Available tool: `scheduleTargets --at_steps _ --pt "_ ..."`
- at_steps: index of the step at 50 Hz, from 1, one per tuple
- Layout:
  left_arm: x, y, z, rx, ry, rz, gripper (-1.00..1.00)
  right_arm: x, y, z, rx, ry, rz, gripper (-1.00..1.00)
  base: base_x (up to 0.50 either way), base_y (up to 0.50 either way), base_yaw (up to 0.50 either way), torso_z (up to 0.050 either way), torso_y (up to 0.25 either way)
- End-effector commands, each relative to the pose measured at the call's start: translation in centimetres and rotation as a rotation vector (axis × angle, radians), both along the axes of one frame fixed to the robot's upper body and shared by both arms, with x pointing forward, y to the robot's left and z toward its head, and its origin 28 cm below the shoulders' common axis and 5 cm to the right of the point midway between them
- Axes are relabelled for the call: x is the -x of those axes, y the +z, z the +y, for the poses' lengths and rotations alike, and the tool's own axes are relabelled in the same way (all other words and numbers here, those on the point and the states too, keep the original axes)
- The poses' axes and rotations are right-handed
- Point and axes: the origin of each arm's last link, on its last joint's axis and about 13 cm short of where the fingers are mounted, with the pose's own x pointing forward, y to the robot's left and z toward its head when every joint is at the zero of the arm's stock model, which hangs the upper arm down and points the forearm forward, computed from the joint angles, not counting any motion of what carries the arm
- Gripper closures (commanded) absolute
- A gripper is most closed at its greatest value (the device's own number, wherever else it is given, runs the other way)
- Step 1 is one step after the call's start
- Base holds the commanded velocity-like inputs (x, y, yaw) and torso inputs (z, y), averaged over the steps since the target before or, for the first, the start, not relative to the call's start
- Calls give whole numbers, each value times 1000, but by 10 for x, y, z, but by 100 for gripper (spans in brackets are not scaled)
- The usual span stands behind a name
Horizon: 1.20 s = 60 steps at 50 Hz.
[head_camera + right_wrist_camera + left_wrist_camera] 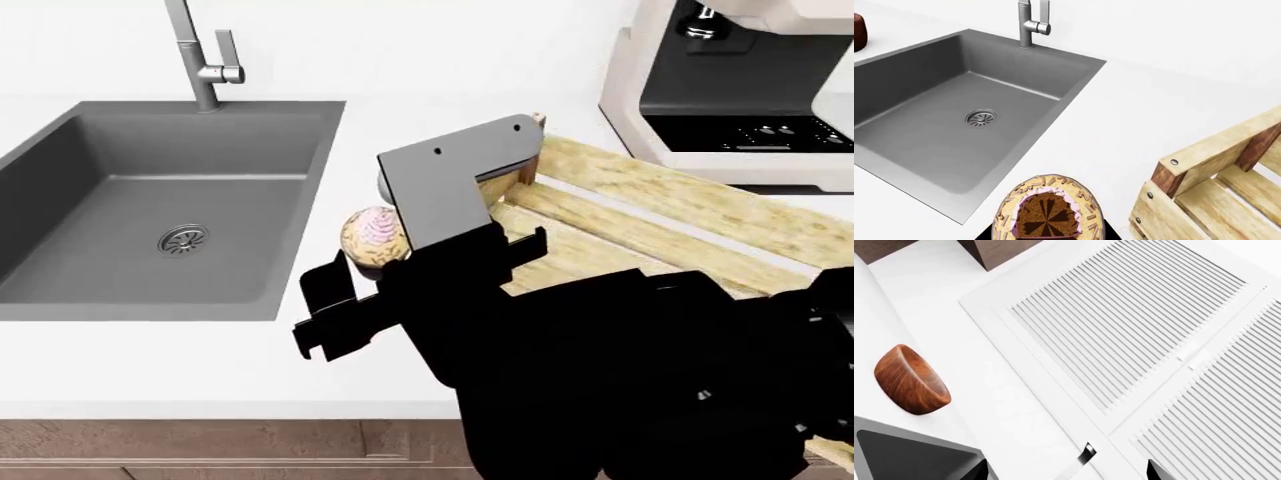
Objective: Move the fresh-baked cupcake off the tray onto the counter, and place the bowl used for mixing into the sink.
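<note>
My right gripper (pixel 400 262) is shut on the cupcake (pixel 371 238), which hangs over the white counter (pixel 200 370) between the sink (pixel 160 200) and the near corner of the wooden tray (pixel 667 220). The right wrist view shows the cupcake (pixel 1047 210) from above, with its dark centre ringed by pink and cream frosting, between the fingers of my right gripper (pixel 1047 236). The wooden bowl (pixel 913 380) sits on the counter beyond a corner of the sink (pixel 914 460); it also shows as a sliver (pixel 857 32). My left gripper (pixel 1069 474) is open and holds nothing, away from the bowl.
A steel faucet (pixel 200 60) stands behind the sink. A white appliance (pixel 747 90) with a dark recess sits behind the tray at the back right. White louvred doors (pixel 1134 330) fill most of the left wrist view. Brown cabinet fronts run below the counter edge.
</note>
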Motion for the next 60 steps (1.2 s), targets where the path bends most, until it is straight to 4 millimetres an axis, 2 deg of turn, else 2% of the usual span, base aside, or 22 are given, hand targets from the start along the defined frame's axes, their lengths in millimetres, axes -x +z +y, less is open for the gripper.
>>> scheduleTargets --at_steps 1,60 --pt "0 0 0 0 0 0 -100 -1 -3 1 1 10 -5 100 0 0 0 0 0" --pt "2 1 -1 -3 0 -1 -100 -9 -29 2 -21 14 68 100 0 0 0 0 0"
